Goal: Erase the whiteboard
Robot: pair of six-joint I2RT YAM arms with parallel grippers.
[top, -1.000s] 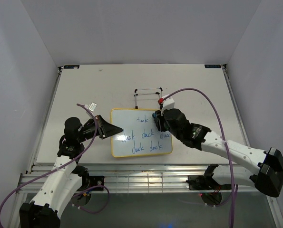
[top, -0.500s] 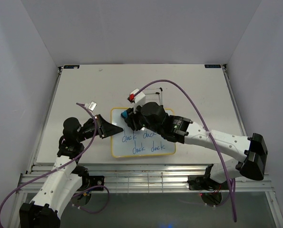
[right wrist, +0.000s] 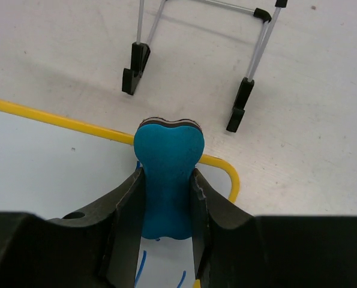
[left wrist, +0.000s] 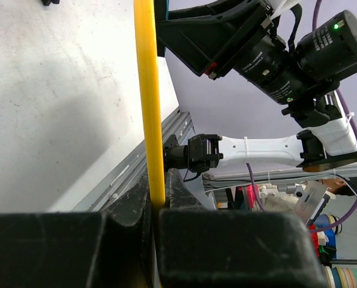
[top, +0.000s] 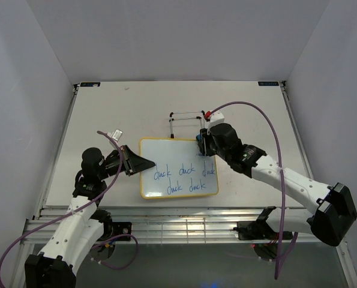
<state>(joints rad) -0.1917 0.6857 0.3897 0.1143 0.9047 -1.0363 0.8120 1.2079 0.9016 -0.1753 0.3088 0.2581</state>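
The left end effector [top: 143,163] is clamped on the yellow left edge of the whiteboard [top: 178,174], which is held up off the desk [top: 106,114], stretching away from its fingers. The right end effector [top: 201,146] pinches a blue eraser [right wrist: 168,174] at the board's far right corner, with a wire stand [top: 187,120] just beyond.

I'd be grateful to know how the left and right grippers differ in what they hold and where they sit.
The left gripper pinches the yellow left edge of the whiteboard; the right gripper holds a blue bone-shaped eraser. The left sits at the board's left side, the right over its upper right corner. Both have fingers shut on something.
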